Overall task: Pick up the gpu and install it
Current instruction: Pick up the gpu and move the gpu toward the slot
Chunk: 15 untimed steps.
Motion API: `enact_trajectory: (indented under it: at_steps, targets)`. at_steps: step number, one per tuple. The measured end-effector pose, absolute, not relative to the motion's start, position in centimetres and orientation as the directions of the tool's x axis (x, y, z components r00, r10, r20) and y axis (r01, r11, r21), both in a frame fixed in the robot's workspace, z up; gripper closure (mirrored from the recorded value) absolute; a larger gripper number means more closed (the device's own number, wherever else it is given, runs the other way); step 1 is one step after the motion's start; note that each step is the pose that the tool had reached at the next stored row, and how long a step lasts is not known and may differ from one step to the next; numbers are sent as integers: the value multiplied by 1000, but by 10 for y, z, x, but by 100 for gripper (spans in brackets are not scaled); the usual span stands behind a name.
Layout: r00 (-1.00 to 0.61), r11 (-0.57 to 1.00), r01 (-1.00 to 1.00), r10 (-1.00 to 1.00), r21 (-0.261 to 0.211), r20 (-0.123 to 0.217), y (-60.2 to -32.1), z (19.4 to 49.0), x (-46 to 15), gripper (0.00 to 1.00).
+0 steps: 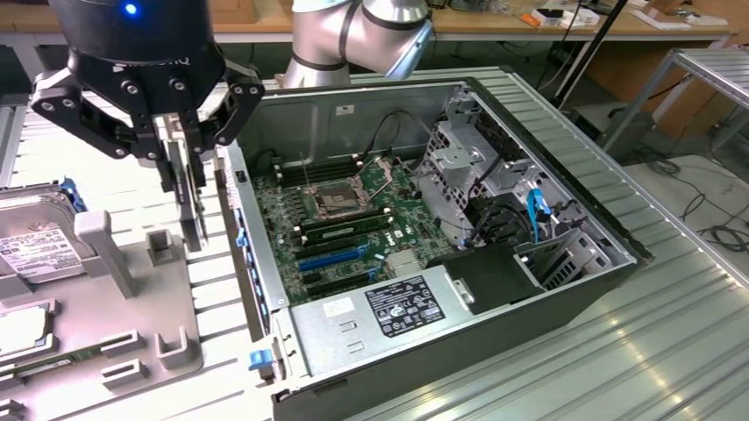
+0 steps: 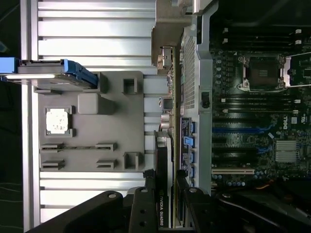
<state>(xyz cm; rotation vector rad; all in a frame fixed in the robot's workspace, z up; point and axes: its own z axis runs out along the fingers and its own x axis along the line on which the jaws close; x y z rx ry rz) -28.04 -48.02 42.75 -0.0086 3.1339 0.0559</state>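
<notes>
Gripper partly closed, clamped on gpu; card hangs on edge over gap between gray fixture tray and open computer case.

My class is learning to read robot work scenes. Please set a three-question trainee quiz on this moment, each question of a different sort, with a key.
1. True or false: the gripper holds the gpu on edge, outside the open computer case.
2. Which part with a white label sits at the grey tray? A. hard drive; B. keyboard; C. cooling fan.
3. Short answer: what name is printed on the gpu, as read in the wrist view?

Key: 1 true; 2 A; 3 NVIDIA QUADRO.
</notes>
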Motion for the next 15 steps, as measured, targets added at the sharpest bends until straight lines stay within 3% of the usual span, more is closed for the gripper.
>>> enact_trajectory:
  at_steps: [15]
  targets:
    - [-1000, 999, -5, -5, 36, -3, -480, 428, -263, 73]
